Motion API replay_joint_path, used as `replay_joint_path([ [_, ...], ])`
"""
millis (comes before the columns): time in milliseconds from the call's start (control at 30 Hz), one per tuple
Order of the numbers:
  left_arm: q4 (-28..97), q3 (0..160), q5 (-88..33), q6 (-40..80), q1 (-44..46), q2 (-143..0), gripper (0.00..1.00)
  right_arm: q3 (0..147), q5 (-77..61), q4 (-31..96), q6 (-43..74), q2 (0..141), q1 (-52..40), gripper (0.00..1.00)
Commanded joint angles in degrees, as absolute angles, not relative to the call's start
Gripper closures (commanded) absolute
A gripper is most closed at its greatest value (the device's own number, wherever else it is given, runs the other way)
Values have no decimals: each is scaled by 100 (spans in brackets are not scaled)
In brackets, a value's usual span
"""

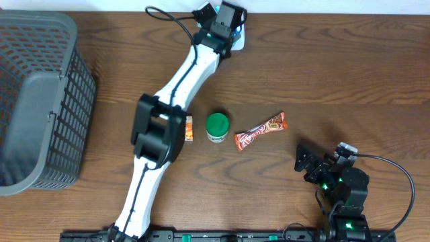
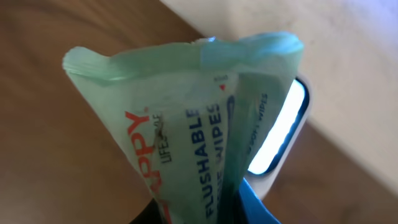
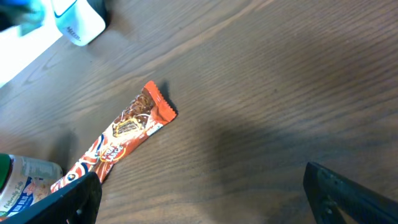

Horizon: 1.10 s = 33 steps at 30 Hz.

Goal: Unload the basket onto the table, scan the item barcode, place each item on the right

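While its jaws stay out of sight, the left gripper [image 1: 228,20] is clamped on the wipes pack [image 2: 186,124], close to the lit scanner [image 2: 286,130] at the far edge of the table [image 1: 349,67]. The right gripper [image 1: 306,165] gapes wide, holding nothing, near a candy bar [image 1: 261,130] beside a jar [image 1: 217,126].

The basket [image 1: 40,101] is sitting at the table's [image 1: 349,67] left edge. Mid-table a row is lying: small box [image 1: 189,128], jar [image 1: 217,127] just right of it, candy bar [image 1: 261,131] right again, apart. At the far edge the wipes pack [image 2: 186,124] is hanging just above the scanner [image 2: 283,137] — the right gripper [image 1: 304,163] is sitting toward the near-right corner.
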<state>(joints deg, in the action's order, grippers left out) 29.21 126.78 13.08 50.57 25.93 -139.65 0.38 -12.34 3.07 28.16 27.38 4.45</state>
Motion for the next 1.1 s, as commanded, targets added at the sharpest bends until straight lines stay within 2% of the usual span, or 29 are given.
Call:
replay_joint_path([
  [0, 3756, 12790, 1387, 4108, 2652, -13157, 92, 36, -1100, 338, 2366, 2729, 486, 1],
  [133, 4880, 12790, 274, 3913, 2803, -12890, 92, 36, -1216, 331, 1966, 2729, 484, 1],
  [333, 5555, 12676, -1417, 3166, 3135, -12901, 91, 36, -1205, 329, 1964, 2729, 484, 1],
  [533, 5566, 12455, -1411, 2443, 3736, -12901, 91, 36, -1081, 270, 1970, 2729, 484, 1],
  [733, 5443, 12403, -475, 2401, 4187, -12901, 91, 152, -1297, -587, 3122, 2727, 491, 1],
  [900, 5258, 12396, -445, 2405, 4377, -12925, 91, 565, -1527, -1155, 3120, 2727, 495, 1],
  [1067, 5009, 12396, -447, 2425, 4552, -13102, 83, 1155, -1518, -963, 2989, 2727, 650, 1],
])
